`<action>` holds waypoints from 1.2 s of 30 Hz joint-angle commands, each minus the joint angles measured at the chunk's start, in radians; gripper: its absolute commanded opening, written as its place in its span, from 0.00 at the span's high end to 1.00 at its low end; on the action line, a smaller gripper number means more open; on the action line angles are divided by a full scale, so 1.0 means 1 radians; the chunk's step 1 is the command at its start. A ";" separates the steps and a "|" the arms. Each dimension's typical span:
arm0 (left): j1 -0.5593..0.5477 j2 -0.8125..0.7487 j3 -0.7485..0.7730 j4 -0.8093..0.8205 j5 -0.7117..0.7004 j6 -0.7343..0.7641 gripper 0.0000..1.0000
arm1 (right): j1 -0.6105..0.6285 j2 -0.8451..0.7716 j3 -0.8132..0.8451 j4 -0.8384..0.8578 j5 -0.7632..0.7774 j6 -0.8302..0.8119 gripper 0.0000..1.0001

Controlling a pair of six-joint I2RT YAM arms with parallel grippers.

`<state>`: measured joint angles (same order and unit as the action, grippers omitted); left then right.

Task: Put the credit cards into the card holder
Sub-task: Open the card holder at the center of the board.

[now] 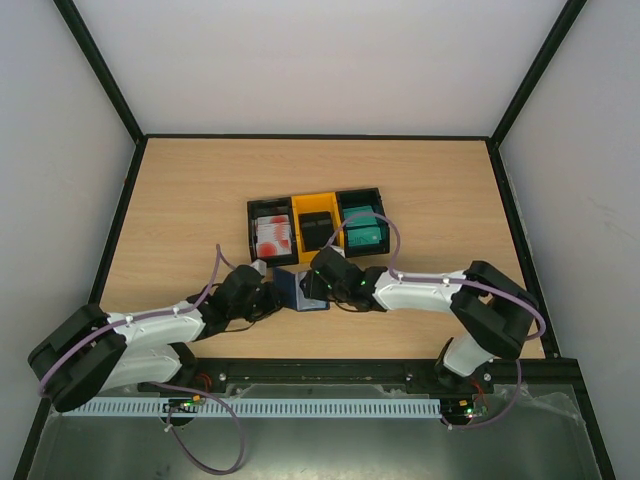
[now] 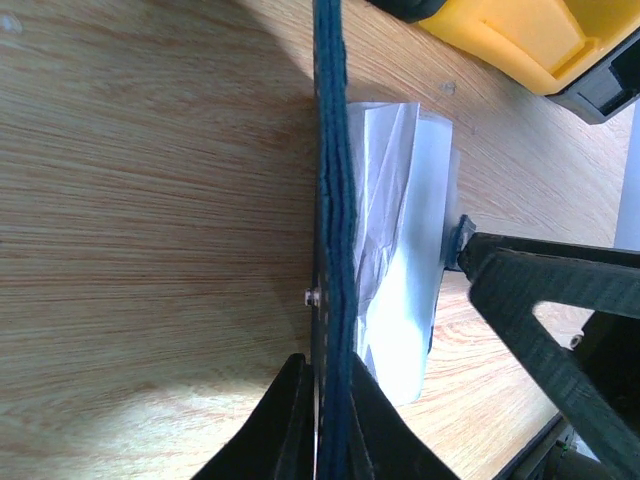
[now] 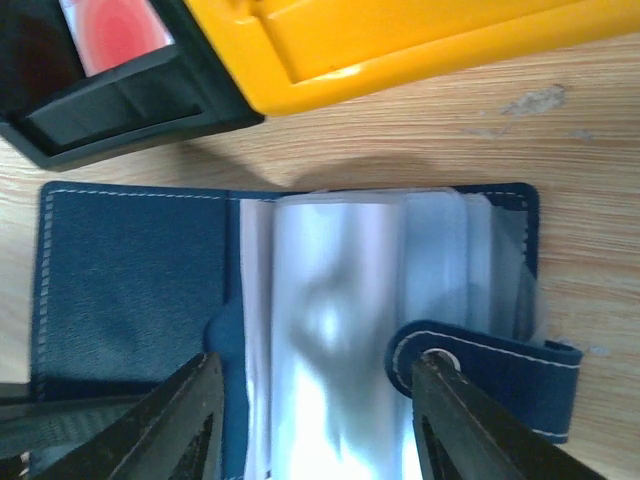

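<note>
My left gripper point(image 2: 322, 385) was clenched on the holder point(image 3: 140, 270), pinching its dark navy cover at the bottom of the left wrist view; the cover showed edge-on there, running straight up the frame; the clear sleeves point(image 2: 400, 240) spread out to its right over the table point(image 2: 130, 200). My right gripper point(image 3: 315, 385) was released, jaws spread wide; one finger sat over the navy cover at lower left of the right wrist view, the other beside the tab point(image 3: 480, 350) at lower right, the sleeves between them; I could not tell whether either finger touched the holder.

From above, the holder lay open in the middle of the frame, just below the bins, with my two grippers meeting over it from left and right; the yellow bin point(image 1: 316, 205) stood directly above it, a black bin on each side; white-and-red cards point(image 1: 272, 235) sat in the left bin, black cards point(image 1: 317, 231) in the yellow one, teal cards point(image 1: 364, 230) in the right one; neither gripper held a card.
</note>
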<state>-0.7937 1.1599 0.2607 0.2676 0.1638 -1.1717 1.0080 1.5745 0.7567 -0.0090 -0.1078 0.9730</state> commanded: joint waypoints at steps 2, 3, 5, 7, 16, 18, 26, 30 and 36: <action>-0.004 0.003 -0.008 -0.016 -0.019 0.014 0.90 | 0.004 -0.037 -0.019 0.024 -0.028 0.044 0.46; -0.004 0.005 -0.008 -0.016 -0.020 0.014 0.90 | 0.003 -0.035 -0.025 0.030 -0.032 0.047 0.45; -0.004 0.008 -0.008 -0.015 -0.018 0.016 0.90 | 0.003 -0.028 -0.033 0.040 -0.045 0.053 0.44; -0.004 0.010 -0.008 -0.016 -0.018 0.018 0.90 | 0.004 -0.014 -0.037 0.055 -0.064 0.056 0.42; -0.004 0.021 -0.016 -0.017 -0.022 0.020 0.91 | 0.003 0.041 -0.047 0.205 -0.178 0.079 0.39; -0.004 0.022 -0.020 -0.018 -0.024 0.020 0.91 | 0.004 0.056 -0.038 0.225 -0.199 0.084 0.39; -0.004 0.024 -0.035 -0.023 -0.034 0.027 0.91 | 0.001 0.041 -0.077 0.418 -0.293 0.136 0.35; -0.004 0.030 -0.037 -0.022 -0.040 0.037 0.91 | -0.001 0.064 -0.080 0.455 -0.311 0.145 0.33; -0.004 0.044 -0.039 -0.022 -0.041 0.051 0.91 | -0.004 0.116 -0.084 0.546 -0.325 0.162 0.27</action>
<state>-0.7937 1.1885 0.2401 0.2619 0.1394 -1.1458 1.0080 1.6478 0.6804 0.4404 -0.4126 1.1172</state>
